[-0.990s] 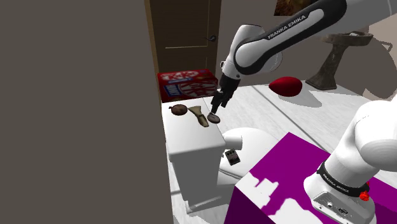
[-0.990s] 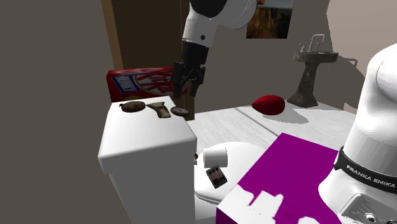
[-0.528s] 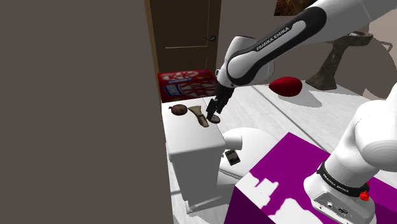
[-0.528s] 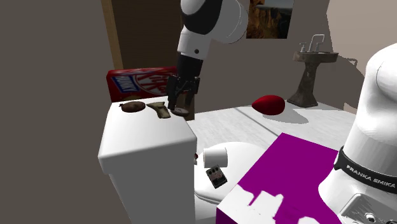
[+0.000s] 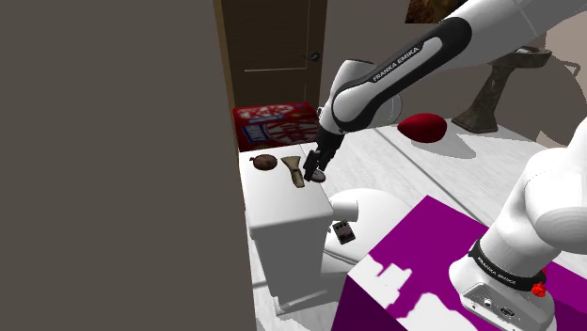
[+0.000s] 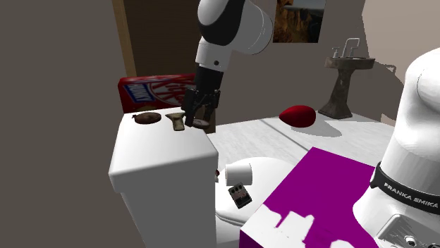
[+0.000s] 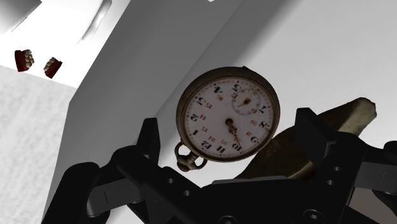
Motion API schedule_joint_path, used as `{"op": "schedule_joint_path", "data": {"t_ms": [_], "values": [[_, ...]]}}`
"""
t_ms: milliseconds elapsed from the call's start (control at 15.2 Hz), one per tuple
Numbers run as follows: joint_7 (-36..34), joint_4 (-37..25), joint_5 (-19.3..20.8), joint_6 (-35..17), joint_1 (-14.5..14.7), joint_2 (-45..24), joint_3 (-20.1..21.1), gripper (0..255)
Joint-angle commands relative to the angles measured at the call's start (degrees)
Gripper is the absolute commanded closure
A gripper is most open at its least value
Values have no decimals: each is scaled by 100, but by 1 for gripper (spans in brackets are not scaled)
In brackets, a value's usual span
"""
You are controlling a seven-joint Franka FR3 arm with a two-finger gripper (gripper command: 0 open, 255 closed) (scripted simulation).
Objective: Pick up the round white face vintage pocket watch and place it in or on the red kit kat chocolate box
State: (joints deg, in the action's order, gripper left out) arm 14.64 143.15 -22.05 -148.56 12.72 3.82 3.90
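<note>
The round pocket watch [image 7: 227, 118] has a white face and a dull metal case, and it lies flat near the edge of a white toilet tank lid [image 5: 277, 202]. My gripper [image 7: 230, 135] is down over it and open. One black finger [image 7: 149, 137] stands on each side of the case, with a gap on both sides. In the shoulder view the gripper [image 5: 313, 169] all but covers the watch [image 5: 319, 176]. The red Kit Kat box [image 5: 276, 124] stands upright just behind the tank, also seen as the Kit Kat box [image 6: 155, 91] beyond the gripper [image 6: 194, 121].
A tan object [image 5: 295, 172] lies right beside the watch, and a dark brown lump [image 5: 265, 163] lies further along the lid. A red object [image 5: 421, 127] rests on the floor near a pedestal sink [image 5: 499, 85]. The purple stand [image 5: 423, 263] is at lower right.
The gripper has come down and slid a little toward the shoulder view's left, so its open fingers now straddle the watch. The watch has not moved.
</note>
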Motion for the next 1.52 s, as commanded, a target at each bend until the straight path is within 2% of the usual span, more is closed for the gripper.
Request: {"op": "schedule_joint_path", "data": {"t_ms": [0,66,660,1452], "values": [[0,-1,0,-1,0,-1,0,0],[0,-1,0,-1,0,-1,0,255],[0,-1,0,-1,0,-1,0,255],[-402,-321,372,960,-91,664,-13,255]]}}
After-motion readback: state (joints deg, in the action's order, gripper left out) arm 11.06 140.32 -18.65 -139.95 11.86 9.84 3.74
